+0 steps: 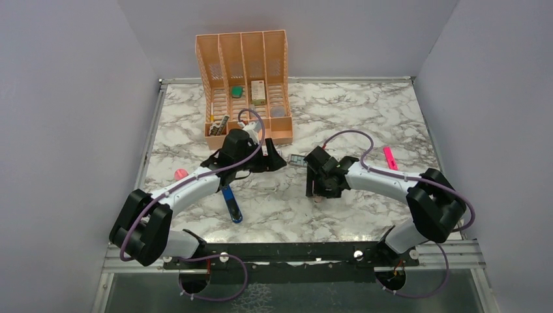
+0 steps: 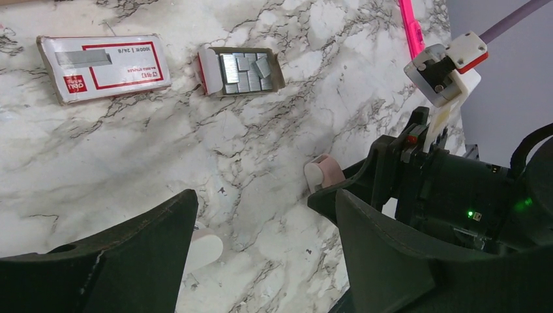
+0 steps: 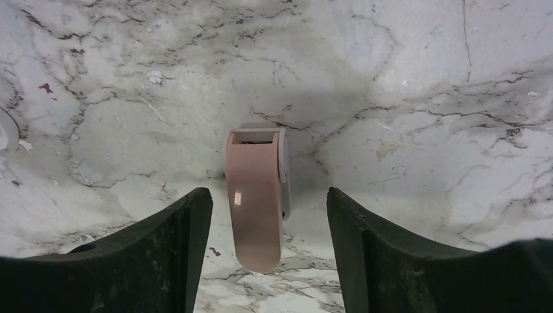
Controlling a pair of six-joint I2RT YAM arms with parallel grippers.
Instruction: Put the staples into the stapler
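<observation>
Beside the tray [image 2: 280, 70], just off one end of it, lies the red-and-white sleeve [image 2: 104, 67]. The box is already pulled apart, and the staples [image 2: 244, 70] sit bare in grey strips. That is about all I judge done.

The blue-and-black tool [image 1: 231, 203] lies well apart from the tray, toward my bases and on my left arm's side, partly under that arm. From above I cannot tell whether the stapler's channel is opened. I see no strip outside the tray, and neither claw carries one. Picking up a strip, opening the stapler and the loading itself all look to be ahead of me.

My right claw [image 3: 269, 195] is near the tray, on the side toward my bases, low over the marble table [image 3: 424, 78]. Its jaws are spread, and the pinkish-tan stapler [image 3: 254, 208] lies on the table between them with a gap on either side. I pinch nothing and touch nothing there, and that stapler is the one to be loaded.

My left claw [image 2: 264, 208] hovers above the table, looking across at the tray. Its jaws are spread wide, with nothing gripped between them.
</observation>
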